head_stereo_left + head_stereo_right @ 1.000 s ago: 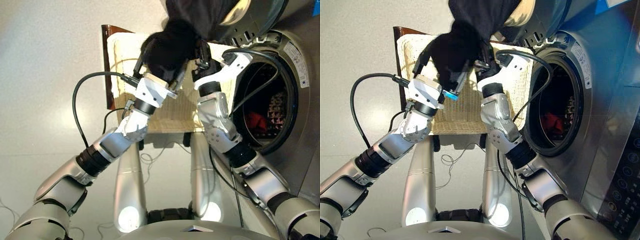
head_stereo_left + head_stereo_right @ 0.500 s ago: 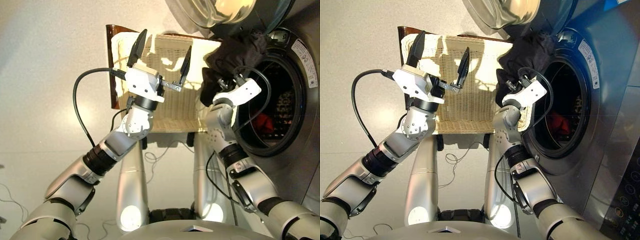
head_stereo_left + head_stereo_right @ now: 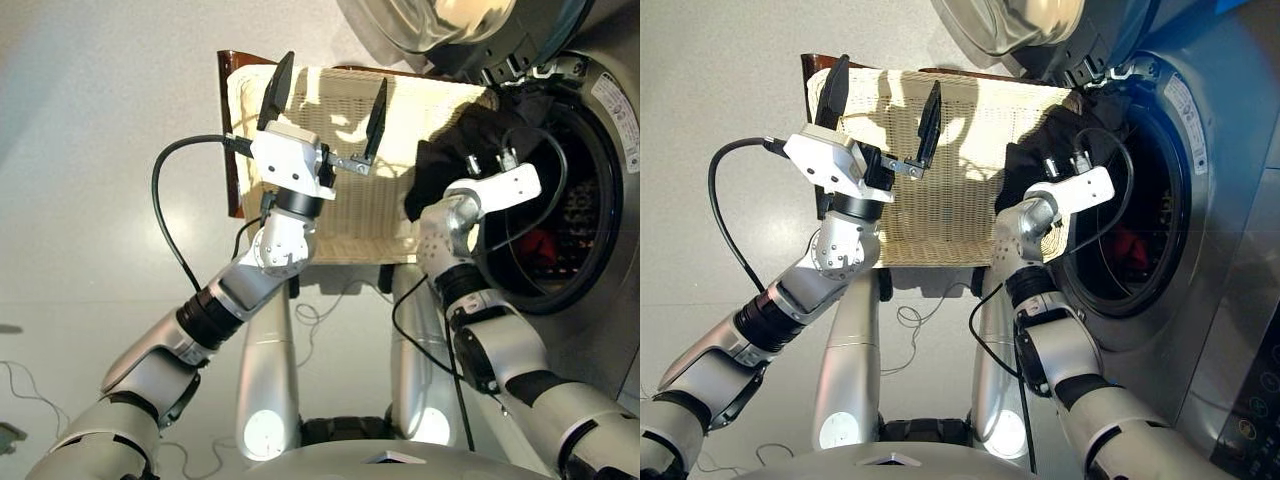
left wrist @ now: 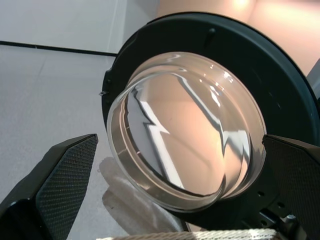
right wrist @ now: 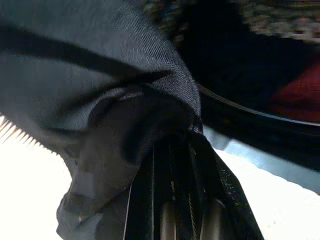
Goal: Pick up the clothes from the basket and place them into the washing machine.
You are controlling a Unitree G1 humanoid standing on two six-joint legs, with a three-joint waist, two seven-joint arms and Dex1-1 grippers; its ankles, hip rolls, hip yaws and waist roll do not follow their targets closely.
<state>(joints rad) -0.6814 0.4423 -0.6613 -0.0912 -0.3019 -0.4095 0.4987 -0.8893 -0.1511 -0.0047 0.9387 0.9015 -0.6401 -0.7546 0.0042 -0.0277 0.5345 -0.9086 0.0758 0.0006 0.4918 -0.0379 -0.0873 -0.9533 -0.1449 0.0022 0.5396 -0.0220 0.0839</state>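
Black garment [image 5: 100, 125] pinched, wrist view, red garment [image 5: 295, 95] inside

Left claw [image 3: 325, 105] raised, fingers spread wide, empty. Right claw [image 3: 478, 150] extended forward-right, fingers clamped on black cloth.

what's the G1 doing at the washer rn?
Loading laundry. The right claw is shut on the black garment and holds it at the rim of the washing machine opening, not yet inside. An orange-red garment already lies in the drum. The left claw is open and empty, raised over the basket, which shows no clothes in it. The porthole door stands open.
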